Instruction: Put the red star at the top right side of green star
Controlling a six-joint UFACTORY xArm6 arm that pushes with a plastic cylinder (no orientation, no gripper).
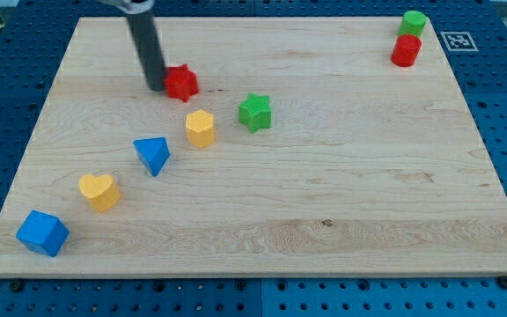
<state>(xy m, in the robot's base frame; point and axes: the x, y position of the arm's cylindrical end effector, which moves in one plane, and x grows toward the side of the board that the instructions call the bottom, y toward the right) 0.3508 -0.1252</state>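
The red star (182, 83) lies on the wooden board (341, 176), up and to the left of the green star (255, 113). My tip (156, 86) touches the red star's left side. The dark rod rises from the tip toward the view's top. The green star sits near the board's middle, about eighty pixels right of the red star and a little lower.
A yellow hexagonal block (200, 128), a blue triangular block (152, 155), a yellow heart (99, 190) and a blue cube (41, 232) run in a diagonal toward the bottom left. A green cylinder (414, 22) and a red cylinder (406, 50) stand at the top right corner.
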